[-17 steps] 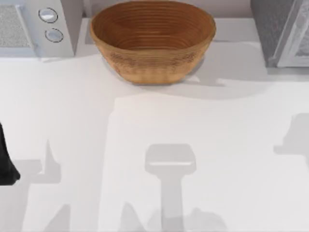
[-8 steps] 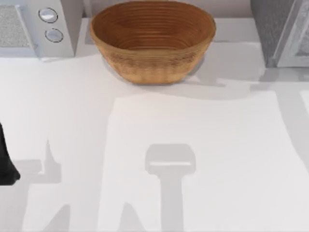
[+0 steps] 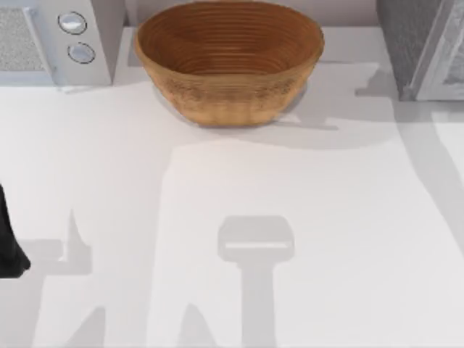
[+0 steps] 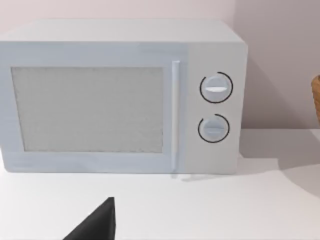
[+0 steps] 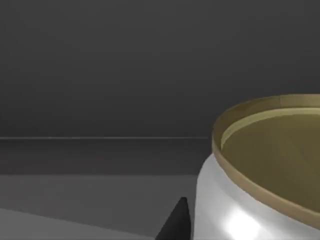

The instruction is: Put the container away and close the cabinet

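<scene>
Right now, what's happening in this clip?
The can, gold-topped with a white body, sits close before the right wrist camera against a dark grey interior, seemingly inside the cabinet at the table's back right. Whether the right hand is gripping it can't be told. The left arm is parked at the table's left edge, facing the microwave. A woven basket stands at the back centre.

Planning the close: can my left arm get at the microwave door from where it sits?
Probably yes. The left gripper faces the microwave across bare white table, with nothing standing between them.
</scene>
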`<state>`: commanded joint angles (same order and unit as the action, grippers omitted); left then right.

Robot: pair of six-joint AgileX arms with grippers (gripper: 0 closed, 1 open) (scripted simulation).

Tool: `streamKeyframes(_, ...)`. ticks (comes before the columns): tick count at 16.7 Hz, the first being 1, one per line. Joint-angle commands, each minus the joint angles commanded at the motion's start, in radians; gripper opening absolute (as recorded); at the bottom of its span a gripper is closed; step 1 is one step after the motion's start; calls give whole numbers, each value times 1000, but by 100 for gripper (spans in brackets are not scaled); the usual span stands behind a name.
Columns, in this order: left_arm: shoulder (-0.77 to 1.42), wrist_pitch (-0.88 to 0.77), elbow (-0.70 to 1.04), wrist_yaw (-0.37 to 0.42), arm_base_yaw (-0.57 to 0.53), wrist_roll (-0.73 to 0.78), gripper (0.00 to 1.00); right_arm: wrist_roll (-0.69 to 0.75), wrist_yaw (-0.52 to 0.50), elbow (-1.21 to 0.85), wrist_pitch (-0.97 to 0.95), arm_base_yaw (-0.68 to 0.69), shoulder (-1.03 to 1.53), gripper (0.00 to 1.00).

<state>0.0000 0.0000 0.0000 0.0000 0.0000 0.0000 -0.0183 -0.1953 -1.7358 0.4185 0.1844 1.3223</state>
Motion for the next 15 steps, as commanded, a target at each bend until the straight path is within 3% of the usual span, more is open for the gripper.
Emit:
streamKeyframes(8, 0, 0, 0, 0, 0, 0, 100, -2, 4, -40, 15, -7, 39, 0)
streamKeyframes(15, 0, 0, 0, 0, 0, 0, 100, -1, 28, -445, 118, -36, 341, 0)
